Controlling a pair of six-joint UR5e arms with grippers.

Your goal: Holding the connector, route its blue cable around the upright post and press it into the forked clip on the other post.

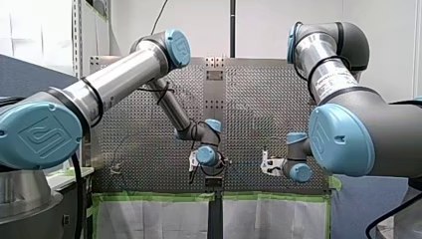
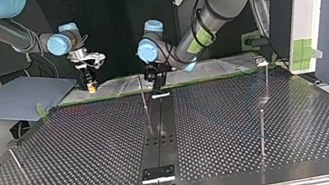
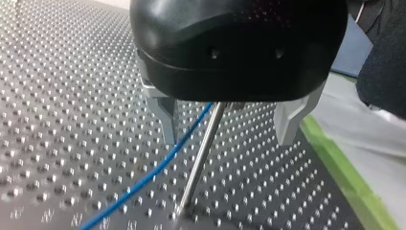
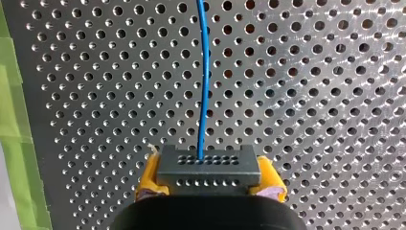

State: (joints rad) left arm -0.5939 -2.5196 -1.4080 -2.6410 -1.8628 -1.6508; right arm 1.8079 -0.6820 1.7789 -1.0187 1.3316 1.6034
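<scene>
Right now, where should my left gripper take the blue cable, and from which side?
Probably the free stretch beside the upright post, coming down from above. The blue cable is thin and slants past the post, so straddle it crosswise. My left gripper stands open around both cable and post; first shift until the post is outside.

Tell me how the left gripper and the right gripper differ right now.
My left gripper stands open around the upright post; my right gripper is shut on the connector. My left gripper's fingers are bare metal; my right gripper's carry yellow pads. Both work over the perforated table.
</scene>
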